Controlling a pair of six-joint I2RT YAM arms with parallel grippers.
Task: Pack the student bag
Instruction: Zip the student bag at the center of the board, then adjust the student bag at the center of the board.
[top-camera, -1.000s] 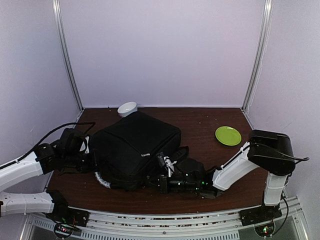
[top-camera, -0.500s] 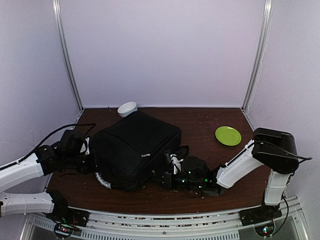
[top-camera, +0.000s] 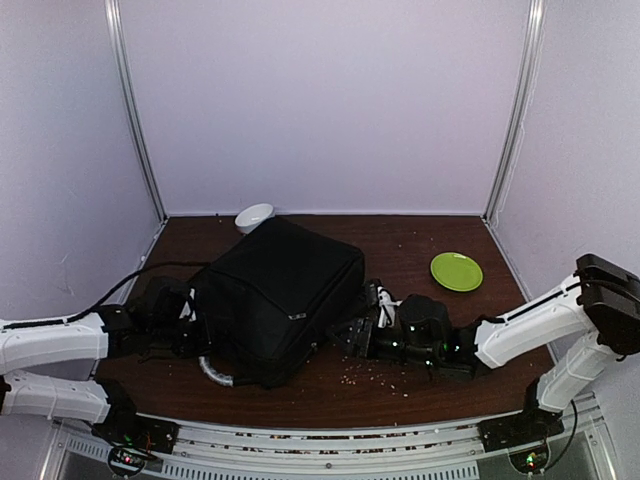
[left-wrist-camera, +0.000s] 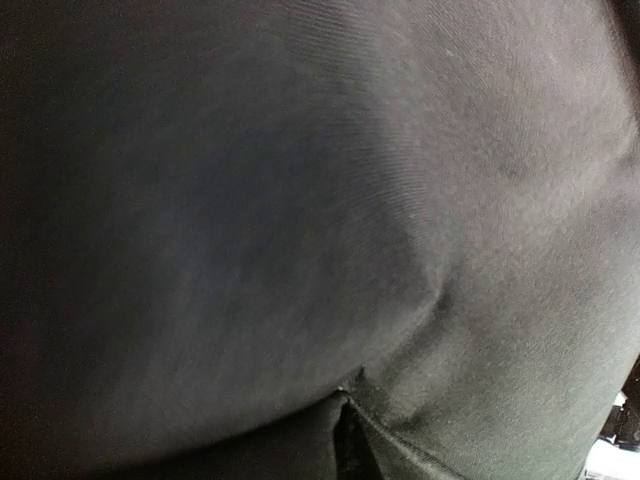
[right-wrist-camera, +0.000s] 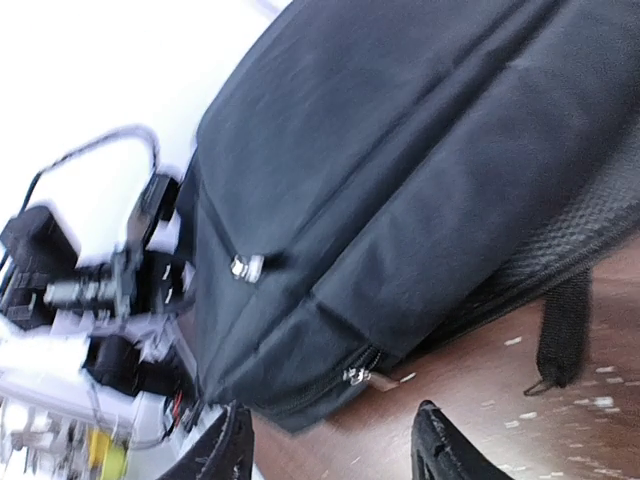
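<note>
I see the brown table (top-camera: 415, 240), the student bag (top-camera: 275, 290) lying centre-left, my left gripper (top-camera: 192, 328) closed against its left side, my right gripper (right-wrist-camera: 330, 455) parted, empty, just beside its right edge, green plate (top-camera: 456, 271), white bowl (top-camera: 254, 217) behind.

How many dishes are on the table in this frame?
2. A white bowl sits at the far edge of the table, just behind the student bag; a green plate lies well right of the bag. The bag may hide more.
</note>
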